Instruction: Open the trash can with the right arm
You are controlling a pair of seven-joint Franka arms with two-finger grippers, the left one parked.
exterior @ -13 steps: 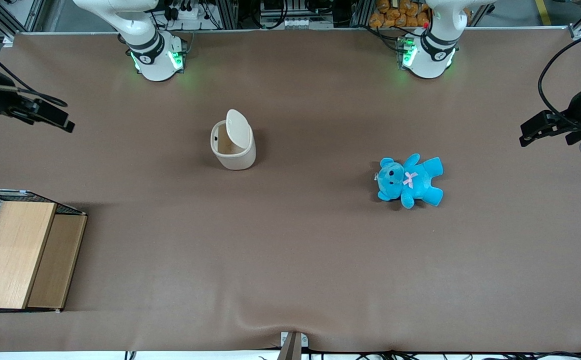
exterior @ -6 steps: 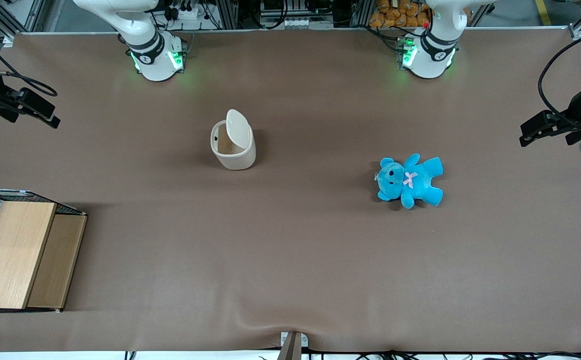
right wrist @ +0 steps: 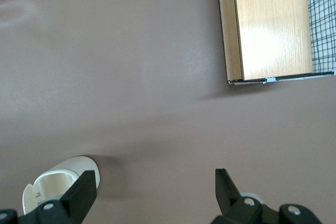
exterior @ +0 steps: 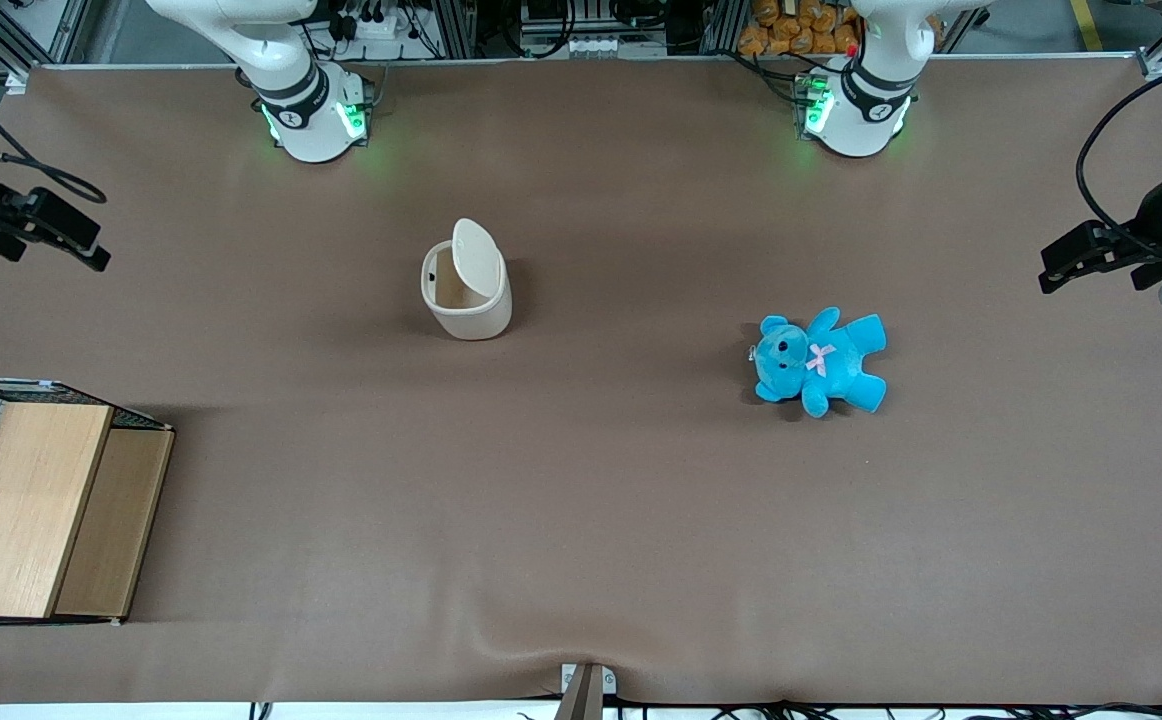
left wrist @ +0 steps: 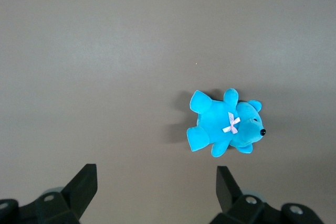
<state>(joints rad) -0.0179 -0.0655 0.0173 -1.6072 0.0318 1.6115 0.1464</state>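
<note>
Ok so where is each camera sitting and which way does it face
Front view: high, looking down on the table; both arm bases show, the right arm's end effector near the working arm's end.
Left wrist view: looks down on the teddy.
Right wrist view: looks down between open fingers at the trash can and wooden box.
Front shares the teddy and can.

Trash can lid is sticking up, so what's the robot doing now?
The trash can stands on the brown table with its lid tipped up, so you can see inside. Nothing is touching it. The right arm's hand hangs open and empty near the working arm's end of the table, well away from the can. A blue teddy bear lies toward the parked arm's end. A wooden box with wire mesh sits nearer the front camera than the hand.
</note>
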